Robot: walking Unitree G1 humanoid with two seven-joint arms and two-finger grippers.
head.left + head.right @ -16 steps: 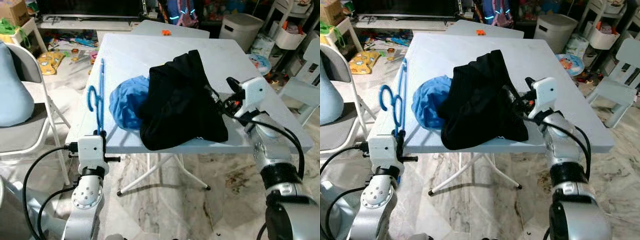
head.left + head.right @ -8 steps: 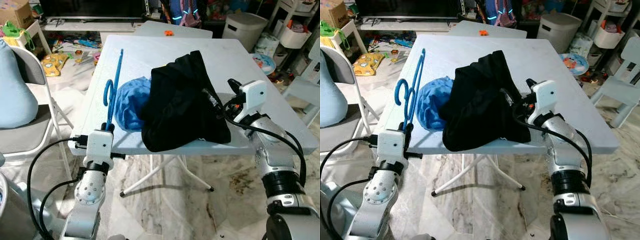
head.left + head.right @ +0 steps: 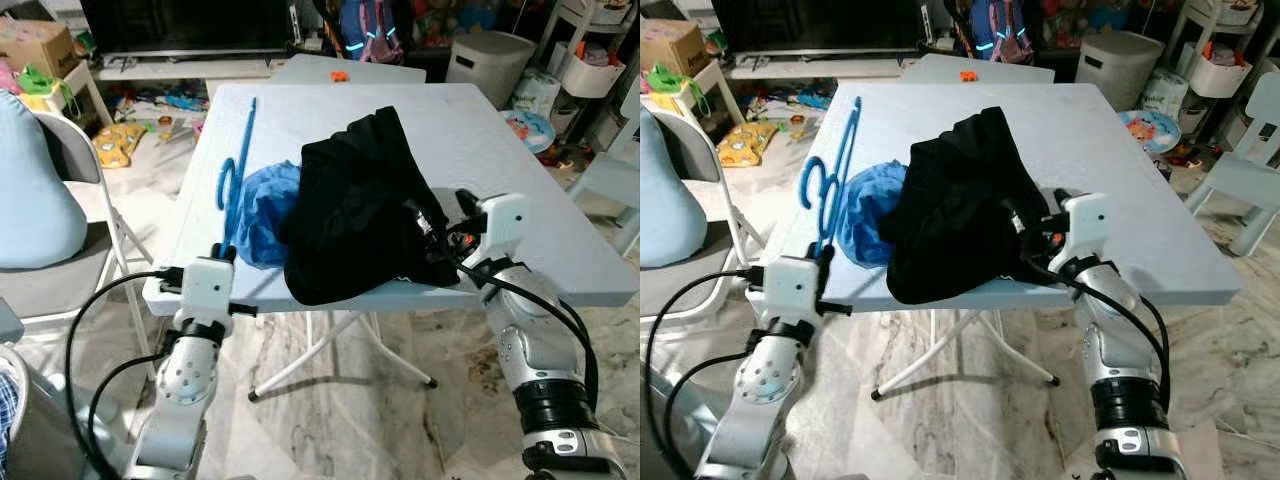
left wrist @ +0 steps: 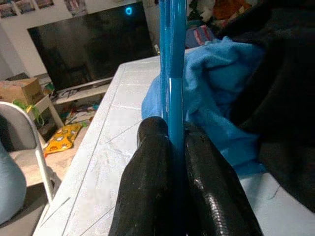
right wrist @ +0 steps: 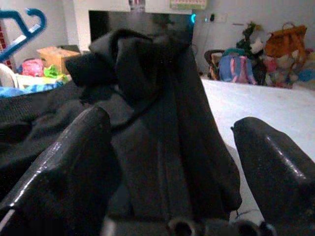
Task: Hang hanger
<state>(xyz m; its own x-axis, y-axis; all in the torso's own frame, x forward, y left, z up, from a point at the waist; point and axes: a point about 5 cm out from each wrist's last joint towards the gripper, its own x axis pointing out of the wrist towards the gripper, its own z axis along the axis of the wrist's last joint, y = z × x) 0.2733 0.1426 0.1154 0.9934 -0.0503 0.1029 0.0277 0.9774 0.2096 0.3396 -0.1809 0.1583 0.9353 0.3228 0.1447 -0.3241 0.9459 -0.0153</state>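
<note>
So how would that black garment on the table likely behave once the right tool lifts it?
The black garment lies in soft, crumpled folds, so it would probably sag and drape rather than hold shape. It overlaps the blue cloth, so it may drag that along. The open right tool sits at its edge; a pinch there might catch only one layer.

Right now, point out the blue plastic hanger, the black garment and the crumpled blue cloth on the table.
Blue plastic hanger (image 3: 818, 180), right eye view, on its hook.
Black garment (image 3: 355, 210), left eye view, middle of the heap.
Crumpled blue cloth (image 3: 262, 205), left eye view, on its bunched middle beside the garment.
</note>
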